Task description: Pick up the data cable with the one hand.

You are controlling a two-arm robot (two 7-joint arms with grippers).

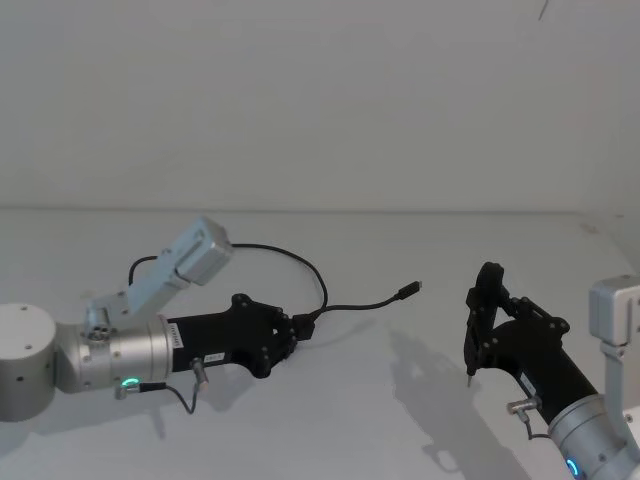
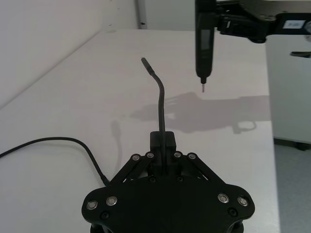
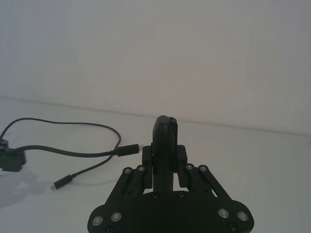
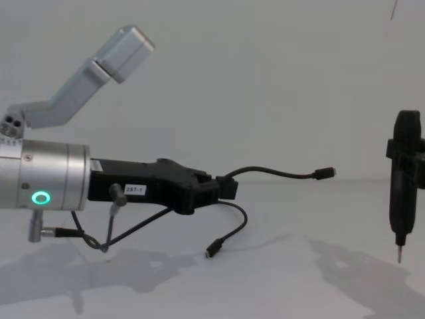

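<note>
My left gripper (image 1: 298,328), blocky and black on a silver cylinder with a green ring light, is shut on the thicker joint of the data cable (image 1: 350,303). It holds the cable above the white table (image 1: 380,430). In the chest view the cable (image 4: 279,173) runs right from the gripper (image 4: 226,188) to a raised plug (image 4: 325,173). Its other end droops to a plug (image 4: 211,252) near the table. The left wrist view shows the fingers (image 2: 156,141) pinching the cable (image 2: 160,97). My right gripper (image 1: 482,318) stands at the right, shut on an upright black pointed tool (image 4: 402,179).
The white table meets a plain white wall at the back. A thin grey wire (image 1: 185,392) loops under my left wrist. The pointed tool's tip (image 2: 203,90) hangs above the table, a short way right of the cable's raised plug (image 2: 145,60).
</note>
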